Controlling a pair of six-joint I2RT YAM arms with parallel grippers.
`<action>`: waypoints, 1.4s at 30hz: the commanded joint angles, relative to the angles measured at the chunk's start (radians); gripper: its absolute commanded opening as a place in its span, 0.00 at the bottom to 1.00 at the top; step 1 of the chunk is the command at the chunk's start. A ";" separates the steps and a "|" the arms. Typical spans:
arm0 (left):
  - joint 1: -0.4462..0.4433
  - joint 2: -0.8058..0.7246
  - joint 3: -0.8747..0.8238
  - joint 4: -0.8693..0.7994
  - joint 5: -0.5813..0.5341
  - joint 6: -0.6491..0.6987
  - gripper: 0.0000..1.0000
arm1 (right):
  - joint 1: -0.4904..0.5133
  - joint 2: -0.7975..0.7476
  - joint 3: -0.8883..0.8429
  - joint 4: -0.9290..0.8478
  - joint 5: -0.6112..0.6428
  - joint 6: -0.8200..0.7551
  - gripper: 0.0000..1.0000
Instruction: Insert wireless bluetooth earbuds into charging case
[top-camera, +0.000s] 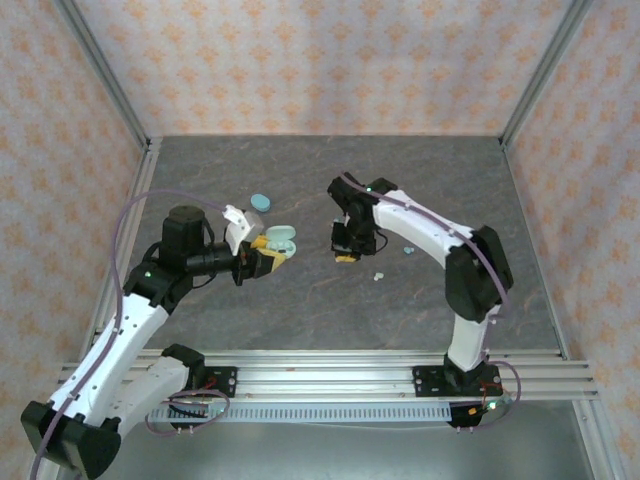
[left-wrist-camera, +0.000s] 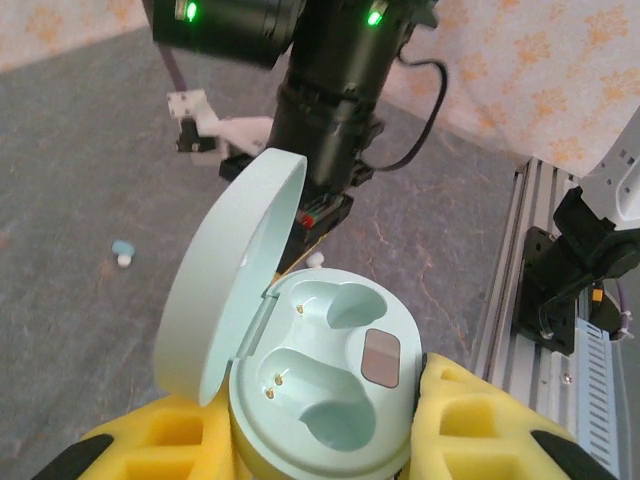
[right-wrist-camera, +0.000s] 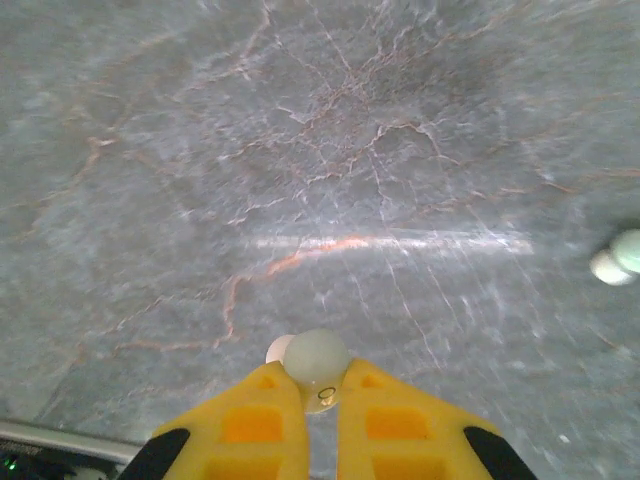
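My left gripper (top-camera: 265, 256) is shut on the pale mint charging case (left-wrist-camera: 330, 400), its yellow fingers (left-wrist-camera: 470, 420) pressing both sides. The case's lid (left-wrist-camera: 230, 290) stands open and both sockets are empty. My right gripper (right-wrist-camera: 320, 388) is shut on a pale mint-white earbud (right-wrist-camera: 318, 360) and hangs above the table, a little right of the case (top-camera: 281, 238). In the left wrist view that right gripper (left-wrist-camera: 322, 208) hovers just beyond the case. A teal earbud (top-camera: 408, 249) and a pale earbud (top-camera: 378, 276) lie on the table by the right arm.
A closed teal oval case (top-camera: 260, 202) lies on the table behind the left gripper. A pale earbud (right-wrist-camera: 620, 258) sits at the right edge of the right wrist view. A teal earbud (left-wrist-camera: 123, 250) lies on the grey marbled table (top-camera: 330, 310). Patterned walls enclose the cell.
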 joint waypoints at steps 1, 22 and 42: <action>-0.041 0.031 -0.010 0.164 -0.031 0.009 0.23 | 0.009 -0.121 0.055 -0.129 0.094 -0.012 0.10; -0.176 0.280 0.115 0.364 -0.117 0.051 0.22 | 0.085 -0.535 0.023 -0.062 0.086 0.087 0.07; -0.261 0.315 0.148 0.382 -0.172 0.074 0.21 | 0.158 -0.467 0.078 0.076 0.063 0.087 0.07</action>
